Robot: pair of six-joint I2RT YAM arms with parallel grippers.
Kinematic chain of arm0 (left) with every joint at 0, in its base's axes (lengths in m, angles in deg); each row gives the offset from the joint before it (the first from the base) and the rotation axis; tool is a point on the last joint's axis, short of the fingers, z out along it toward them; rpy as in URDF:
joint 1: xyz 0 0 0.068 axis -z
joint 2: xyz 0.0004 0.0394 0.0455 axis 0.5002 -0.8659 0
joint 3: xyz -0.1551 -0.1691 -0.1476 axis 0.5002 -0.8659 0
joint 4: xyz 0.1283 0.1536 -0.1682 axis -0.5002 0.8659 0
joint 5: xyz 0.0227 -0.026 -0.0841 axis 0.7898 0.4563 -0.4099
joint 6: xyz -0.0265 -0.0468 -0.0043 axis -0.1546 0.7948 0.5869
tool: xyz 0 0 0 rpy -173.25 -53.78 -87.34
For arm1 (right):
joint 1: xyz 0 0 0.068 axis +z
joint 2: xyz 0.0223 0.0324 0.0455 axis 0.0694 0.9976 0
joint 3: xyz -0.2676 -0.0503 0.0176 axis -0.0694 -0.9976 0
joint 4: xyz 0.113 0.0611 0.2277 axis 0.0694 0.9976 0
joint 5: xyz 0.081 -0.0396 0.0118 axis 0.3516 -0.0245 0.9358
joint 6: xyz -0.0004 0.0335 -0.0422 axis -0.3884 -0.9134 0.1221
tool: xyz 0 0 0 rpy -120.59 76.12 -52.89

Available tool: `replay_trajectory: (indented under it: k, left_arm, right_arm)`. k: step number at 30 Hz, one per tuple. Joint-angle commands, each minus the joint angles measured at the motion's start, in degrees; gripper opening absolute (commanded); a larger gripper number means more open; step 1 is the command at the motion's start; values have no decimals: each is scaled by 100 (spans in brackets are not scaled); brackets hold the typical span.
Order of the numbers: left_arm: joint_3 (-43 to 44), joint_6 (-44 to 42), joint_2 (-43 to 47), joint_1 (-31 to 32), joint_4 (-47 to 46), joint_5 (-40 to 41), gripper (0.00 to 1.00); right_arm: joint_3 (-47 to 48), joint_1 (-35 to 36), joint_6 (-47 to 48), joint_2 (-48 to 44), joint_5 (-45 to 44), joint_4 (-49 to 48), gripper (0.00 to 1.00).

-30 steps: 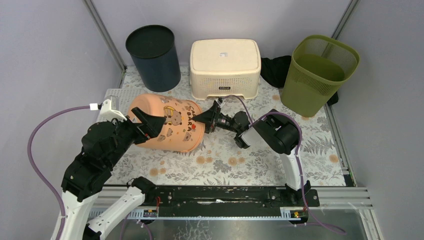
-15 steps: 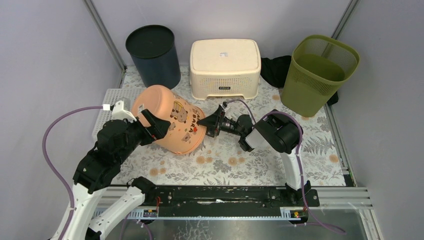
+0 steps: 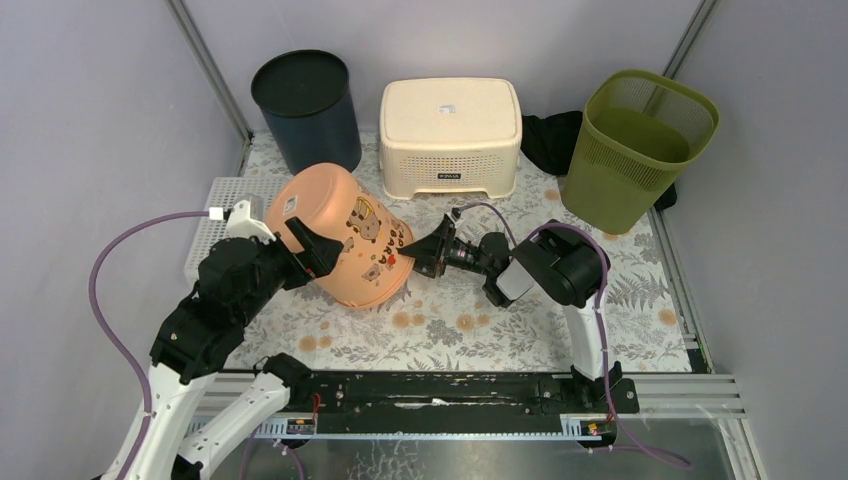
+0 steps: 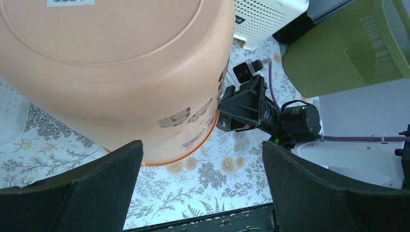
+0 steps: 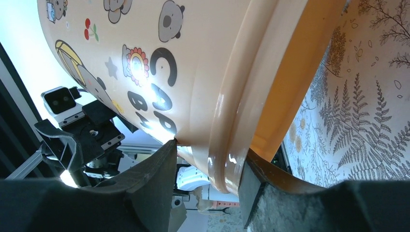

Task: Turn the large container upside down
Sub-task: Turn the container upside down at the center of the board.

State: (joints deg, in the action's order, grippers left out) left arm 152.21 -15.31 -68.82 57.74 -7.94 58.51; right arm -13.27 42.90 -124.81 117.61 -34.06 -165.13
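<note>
Left end effector, spread wide, waits at the raised base of the tilted peach tub, its lower rim on the counter. Right end effector seems to pinch the rim's right side. I'd lift slowly, the left steadying.

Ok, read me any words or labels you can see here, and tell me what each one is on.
"CA" above "BA": black letters on the peach tub, the rest lost in glare.
Unreadable: the white sticker on the tub's base, cut off by the frame edge.
Too small to read: the black label on the cream plastic box.
</note>
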Motion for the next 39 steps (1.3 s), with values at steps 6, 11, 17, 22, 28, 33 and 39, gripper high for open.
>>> replay_trajectory:
  k: [6, 11, 17, 22, 28, 33, 39]
  left_arm:
    - [-15, 37, -63, 22, -427, -24, 100]
    - [-2, 29, -96, 21, -441, -39, 100]
    - [25, 10, -129, 23, -451, -54, 100]
    - [28, 13, -145, 22, -466, -62, 100]
    - [30, 11, -180, 22, -492, -78, 100]
    - [-8, 11, -191, 22, -535, -90, 100]
    - [-93, 20, -172, 22, -548, -91, 100]
  right_arm:
    - [-203, -101, 202, -177, 322, -417, 45]
    - [-309, -151, 231, -162, 343, -411, 43]
    - [-382, -190, 255, -161, 385, -412, 38]
    - [-482, -241, 289, -151, 422, -417, 38]
    - [-576, -304, 336, -146, 468, -417, 34]
    - [-623, -354, 350, -115, 490, -412, 28]
    - [-673, -366, 393, -59, 500, -409, 26]
